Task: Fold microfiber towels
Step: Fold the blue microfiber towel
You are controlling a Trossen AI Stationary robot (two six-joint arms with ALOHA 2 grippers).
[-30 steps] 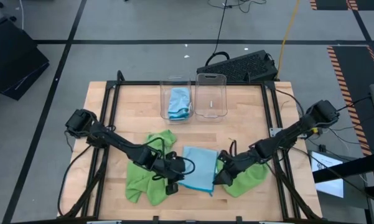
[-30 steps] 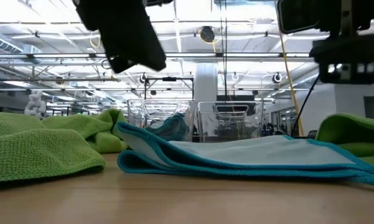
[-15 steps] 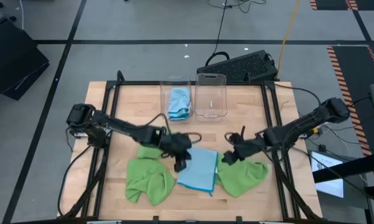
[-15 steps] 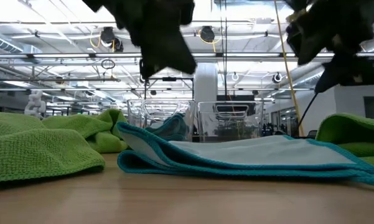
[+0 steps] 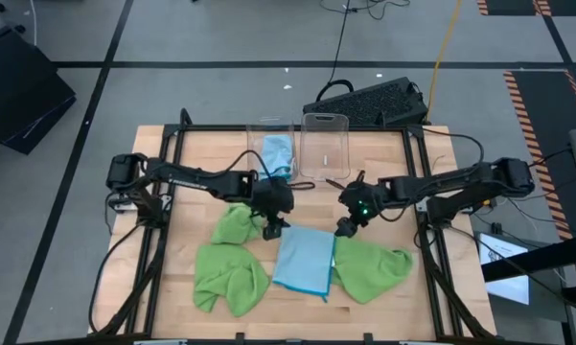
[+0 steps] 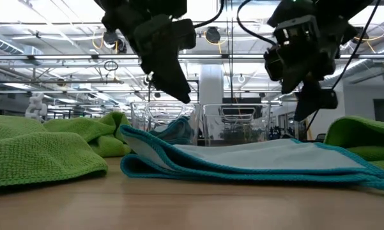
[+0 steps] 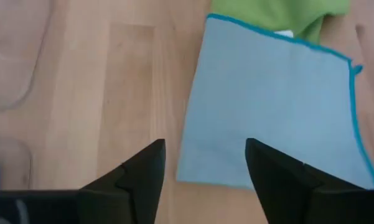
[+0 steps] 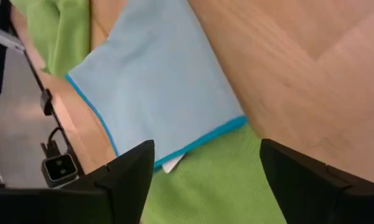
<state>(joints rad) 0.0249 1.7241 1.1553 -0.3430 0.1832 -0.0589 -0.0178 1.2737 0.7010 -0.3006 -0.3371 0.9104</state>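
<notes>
My left gripper (image 5: 274, 228) hovers spread, empty, just off the far-left corner of the folded light-blue microfiber towel (image 5: 304, 260). Towel's long axis runs far-to-near, lying nearward of both sets of fingers. My right gripper (image 5: 344, 226), also spread, hangs off the far-right corner, about equally near.

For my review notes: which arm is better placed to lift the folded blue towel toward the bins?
Left, narrowly. The left gripper hangs open just past the blue towel's far left corner, nearer the bin holding another blue towel. The right gripper, also open, hangs over its far right corner.
</notes>
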